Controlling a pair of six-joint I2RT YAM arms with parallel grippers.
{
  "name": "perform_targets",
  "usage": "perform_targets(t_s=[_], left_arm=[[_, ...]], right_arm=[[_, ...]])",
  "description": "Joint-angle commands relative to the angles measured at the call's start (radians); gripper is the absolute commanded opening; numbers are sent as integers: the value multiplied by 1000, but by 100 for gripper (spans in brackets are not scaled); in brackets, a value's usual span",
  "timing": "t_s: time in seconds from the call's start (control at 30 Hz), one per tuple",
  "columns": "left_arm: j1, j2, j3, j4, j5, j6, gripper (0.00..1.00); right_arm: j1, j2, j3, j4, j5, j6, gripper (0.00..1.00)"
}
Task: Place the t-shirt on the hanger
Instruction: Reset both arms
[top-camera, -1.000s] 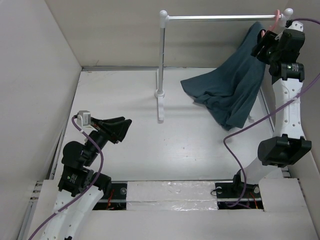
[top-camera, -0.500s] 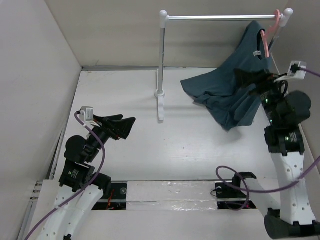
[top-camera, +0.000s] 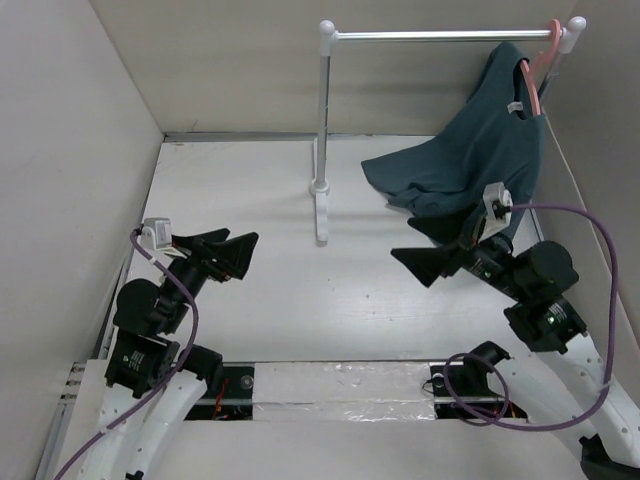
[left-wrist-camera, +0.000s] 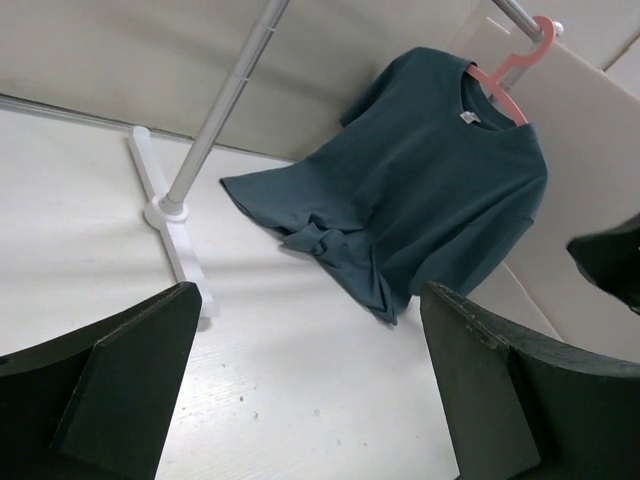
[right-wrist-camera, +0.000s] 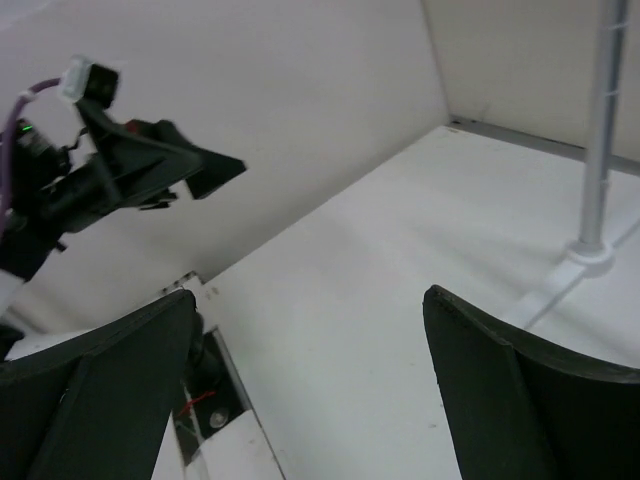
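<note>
Since the t-shirt (top-camera: 470, 170) already hangs from the hanger (top-camera: 545, 55), whose hook sits over the silver bar (top-camera: 440, 36) of the rack (top-camera: 322, 140) at the far right, we judge the task all but done, and the step in hand is to stand clear without disturbing it. The left arm (top-camera: 150, 330) and the right arm (top-camera: 540, 300) are both held high above the table, and both pairs of jaws gape wide with nothing between them.

To do this well, we would watch the right arm most. Its jaws are high above the shirt's lower hem, which spills off the hanging line and rests bunched on the table (top-camera: 260, 300). Any move there should go away from the cloth, high and slow, so that neither a finger nor the purple cable (top-camera: 590, 225) drags the hem and tips the hanger. The left arm is well apart from everything and needs little care.

Much of the hanger is hidden. Only its hook and part of both pink shoulders show at the collar in the left wrist view, so we cannot tell whether the shoulders sit properly inside the shirt. From above, one right finger overlaps the hem, but they do not touch. The right wrist view shows no shirt at all.
</note>
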Motion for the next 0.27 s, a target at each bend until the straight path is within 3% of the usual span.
perform_targets(t_s=[0.0, 0.23], left_arm=[[-6, -32, 44, -29, -49, 43, 89], [-6, -40, 30, -68, -38, 35, 88]], right_arm=[[76, -67, -41, 28, 0, -51, 100], [206, -88, -6, -90, 232, -120, 100]])
